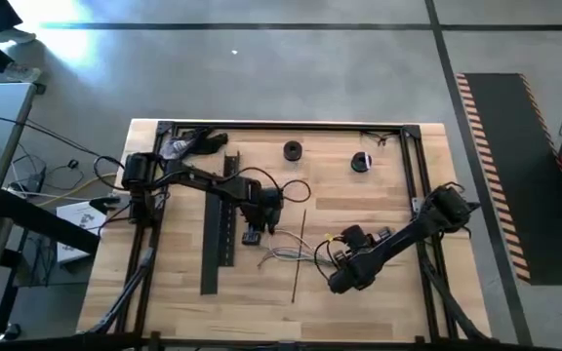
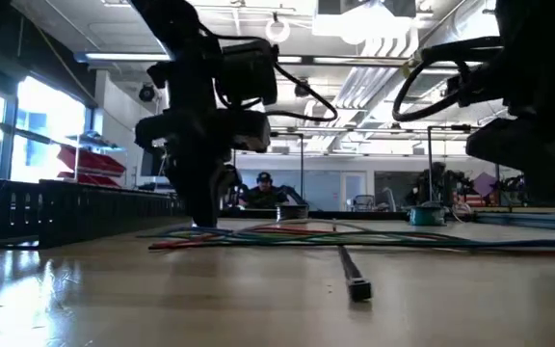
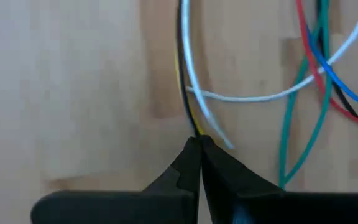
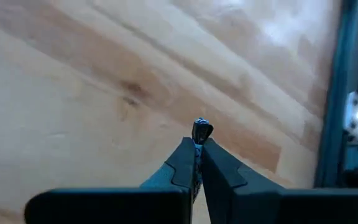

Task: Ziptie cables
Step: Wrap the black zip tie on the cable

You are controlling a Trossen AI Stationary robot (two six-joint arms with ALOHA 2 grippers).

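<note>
Both end effectors pinch shut; cables (image 1: 286, 256) partly hidden.

Table (image 1: 379, 214) pale smooth wood; cables (image 3: 291, 93) glossy plastic.

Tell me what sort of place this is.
Probably a robotics lab or workshop: a wooden table on a concrete floor, exposed ceiling ducts, and red parts bins by the windows.

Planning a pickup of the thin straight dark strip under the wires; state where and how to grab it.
Grip the thin straight dark strip near its middle, coming straight down with the claw across its width. It lies flat on the wooden table, too low for a side approach, with the wires lying across it.
</note>
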